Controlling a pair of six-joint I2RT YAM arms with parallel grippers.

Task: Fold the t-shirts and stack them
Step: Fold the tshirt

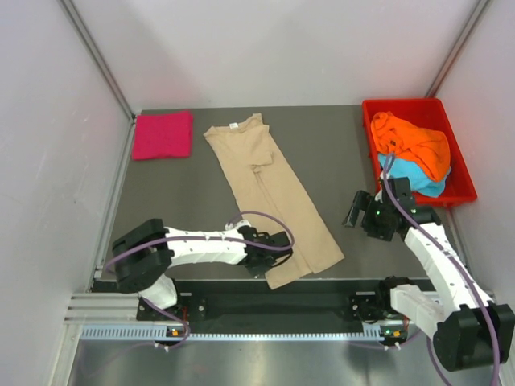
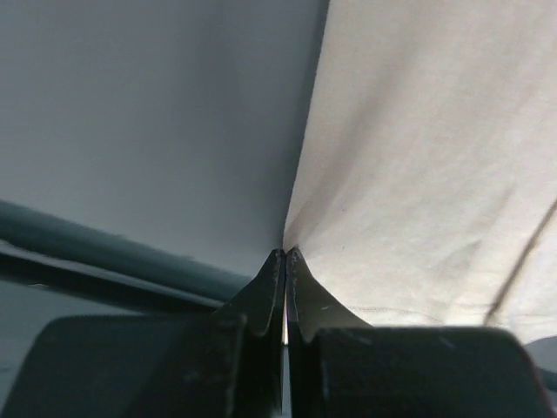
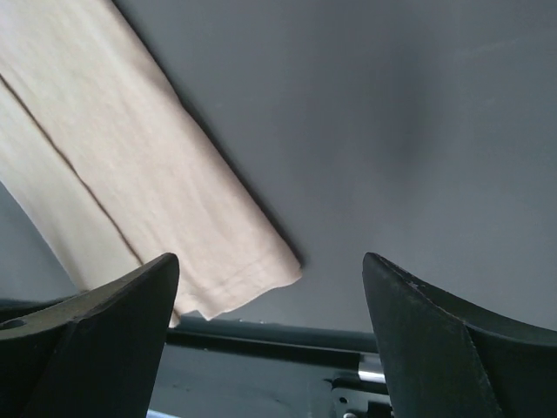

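Note:
A beige t-shirt (image 1: 269, 189), folded into a long strip with its white neck label at the far end, lies diagonally across the table. My left gripper (image 1: 278, 256) is at its near left edge by the hem. In the left wrist view its jaws (image 2: 285, 254) are shut, pinching the edge of the beige cloth (image 2: 435, 131), which puckers at the tips. My right gripper (image 1: 354, 213) is open and empty above bare table, to the right of the shirt. In the right wrist view the gripper (image 3: 270, 258) looks down on the shirt's near corner (image 3: 130, 139). A folded magenta-pink t-shirt (image 1: 162, 134) lies at the far left.
A red tray (image 1: 402, 103) at the far right holds a crumpled orange t-shirt (image 1: 414, 145) on top of a light blue one (image 1: 414, 175). White walls stand on the left, the right and the far side. The table's front edge runs under the near left corner of the beige shirt's hem.

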